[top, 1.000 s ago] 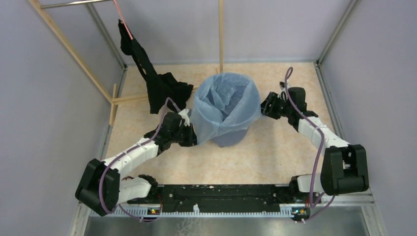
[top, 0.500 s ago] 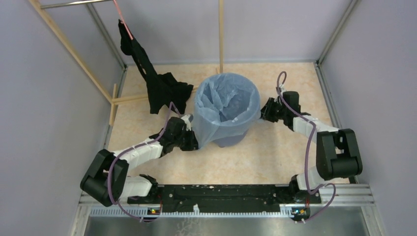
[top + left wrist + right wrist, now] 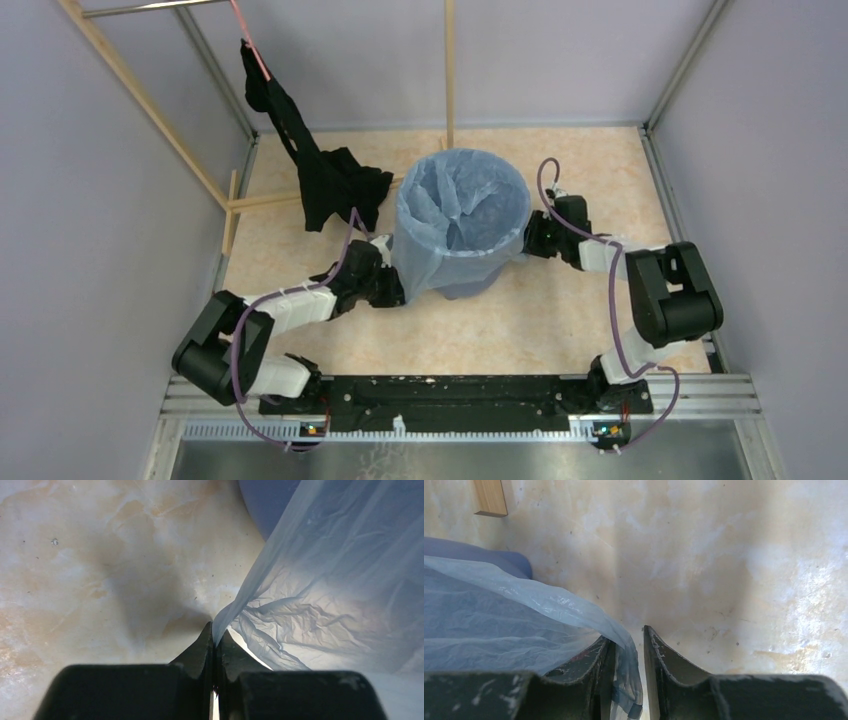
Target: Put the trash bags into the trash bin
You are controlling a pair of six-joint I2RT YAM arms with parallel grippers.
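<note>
The trash bag is a thin, pale-blue film, half transparent and full of fine wrinkles. It sits in the trash bin in the middle of the counter. Its mouth is turned out over the wide rim, and the film hangs down the outside wall like a loose skirt, so that only the darker blue foot of the bin shows, at the 6 o'clock side. Inside the bin the film lies in soft, crumpled folds. The left gripper is low at about 8 o'clock of the bin, and its jaws are pressed together on the edge of the film; in the left wrist view the film goes up from the closed tips as a tight, stretched sheet toward the bin wall. The right gripper is at about 3 o'clock, just beside the bin. Its jaws stand a little apart, and a fold of the film hangs in the gap between them, close to the counter. A black cloth hangs at about 10 o'clock of the bin, apart from it.
</note>
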